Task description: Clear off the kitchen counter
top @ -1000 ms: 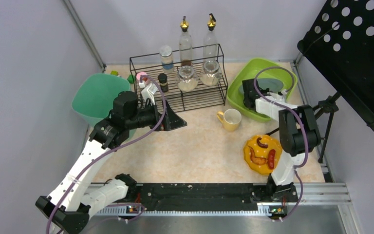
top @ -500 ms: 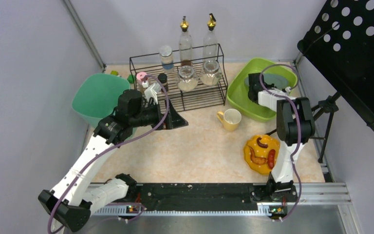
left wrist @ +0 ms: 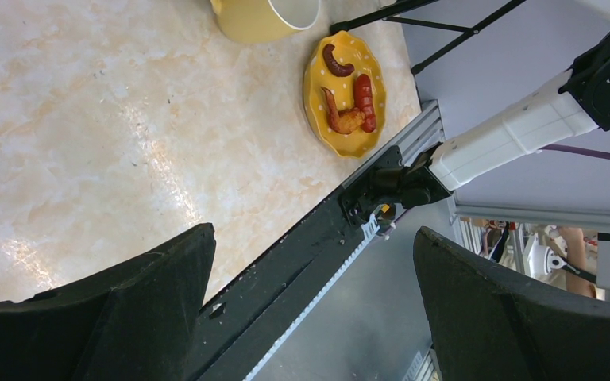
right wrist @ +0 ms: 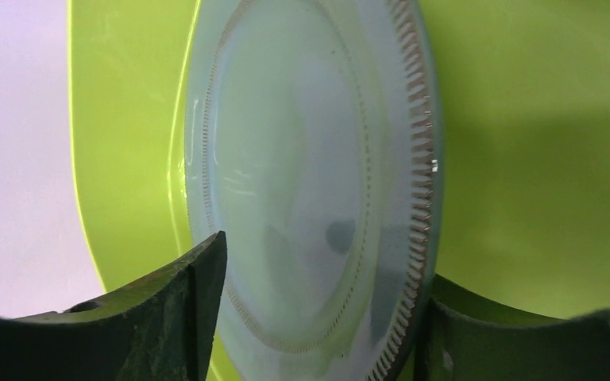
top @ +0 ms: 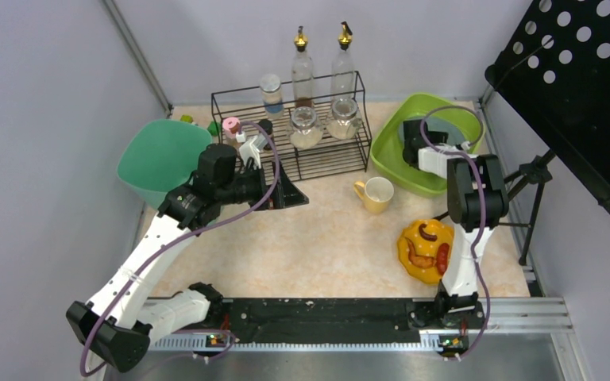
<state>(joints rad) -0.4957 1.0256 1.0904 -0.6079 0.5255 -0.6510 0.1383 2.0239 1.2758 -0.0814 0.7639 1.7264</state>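
Observation:
The kitchen counter is a beige marbled top. On it stand a yellow mug and a yellow plate of sausages. My right gripper reaches into the lime-green tub. Its jaws stand apart on either side of a pale blue plate that lies in the tub. My left gripper hangs wide open over the counter in front of the rack, with nothing between its fingers.
A black wire rack with jars and bottles stands at the back. A teal bin sits at the left beside my left arm. A black perforated stand overhangs the right side, its tripod legs by the sausage plate.
My right gripper has gone deeper into the tub and its jaws have opened off the pale blue plate. My left arm has shifted a little to the right.

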